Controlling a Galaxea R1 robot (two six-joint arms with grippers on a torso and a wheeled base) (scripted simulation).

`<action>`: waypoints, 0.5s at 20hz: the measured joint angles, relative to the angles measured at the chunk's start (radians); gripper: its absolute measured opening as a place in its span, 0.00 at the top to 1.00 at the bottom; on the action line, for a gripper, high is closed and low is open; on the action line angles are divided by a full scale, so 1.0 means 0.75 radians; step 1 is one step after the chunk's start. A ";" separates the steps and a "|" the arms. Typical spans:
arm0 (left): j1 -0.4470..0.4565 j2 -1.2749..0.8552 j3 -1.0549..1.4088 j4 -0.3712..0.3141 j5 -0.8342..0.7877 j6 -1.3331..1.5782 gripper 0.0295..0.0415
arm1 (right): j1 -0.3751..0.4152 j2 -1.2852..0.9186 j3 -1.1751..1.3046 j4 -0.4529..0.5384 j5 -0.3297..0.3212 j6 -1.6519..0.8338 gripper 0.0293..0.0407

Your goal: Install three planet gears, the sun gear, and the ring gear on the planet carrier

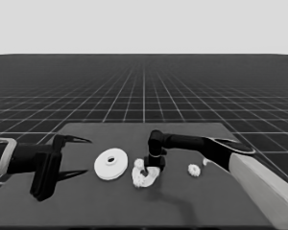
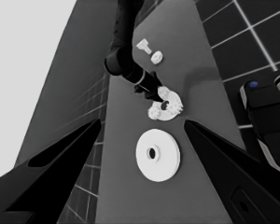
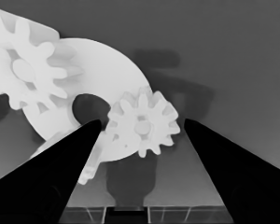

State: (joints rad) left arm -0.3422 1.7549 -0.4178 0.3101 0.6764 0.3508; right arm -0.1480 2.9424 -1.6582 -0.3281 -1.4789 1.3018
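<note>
The right gripper is hovering directly over the smaller round part, its jaws spread wide with a gear sitting between them on that disc's rim, untouched by either finger, so gear placing appears to be the step in hand. Another gear is lying across the disc's far side; a loose gear is waiting beside it, needing fetching next. The larger round part is lying just beside the disc towards the parked left gripper, jaws open.

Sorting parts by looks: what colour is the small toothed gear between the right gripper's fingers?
White all over, the small toothed gear; clearest in the right wrist view.
</note>
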 joint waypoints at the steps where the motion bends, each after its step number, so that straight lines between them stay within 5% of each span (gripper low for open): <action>1: 0.000 0.000 0.000 0.000 0.000 0.000 0.25 | 0.000 0.000 0.000 0.000 0.000 0.000 0.19; 5: 0.000 0.000 0.000 0.000 0.000 0.000 0.25 | 0.163 -0.034 0.123 0.151 -0.064 0.073 0.19; 10: 0.000 0.000 0.000 0.000 0.000 0.000 0.25 | 0.204 -0.037 0.135 0.192 -0.072 0.081 0.19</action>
State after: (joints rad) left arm -0.3422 1.7549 -0.4178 0.3101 0.6764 0.3508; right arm 0.0052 2.9147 -1.5569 -0.1838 -1.5330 1.3626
